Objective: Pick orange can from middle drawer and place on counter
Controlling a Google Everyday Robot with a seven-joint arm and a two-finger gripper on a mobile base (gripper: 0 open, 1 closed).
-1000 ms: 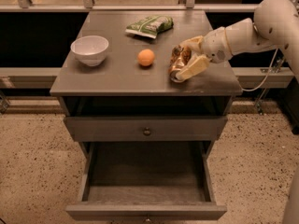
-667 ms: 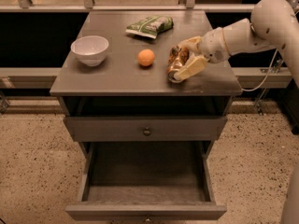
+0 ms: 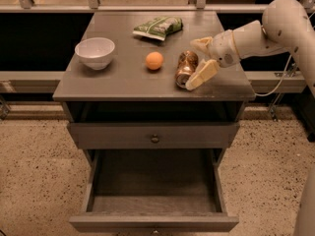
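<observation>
The orange can (image 3: pixel 185 68), coppery and wrinkled, rests on the counter (image 3: pixel 123 77) right of centre, lying on its side. My gripper (image 3: pixel 193 64) reaches in from the right at the can. It is open, with one finger behind the can and the other finger (image 3: pixel 203 74) in front of its lower right side. The middle drawer (image 3: pixel 152 183) is pulled out below, and its grey floor is bare.
On the counter are a white bowl (image 3: pixel 95 52) at the left, an orange ball (image 3: pixel 154 60) just left of the can and a green snack bag (image 3: pixel 158 27) at the back. A closed drawer front with a knob (image 3: pixel 155 138) sits above the open drawer.
The fingers have spread apart from the can and the gripper has stayed in place. The can stays on the counter.
</observation>
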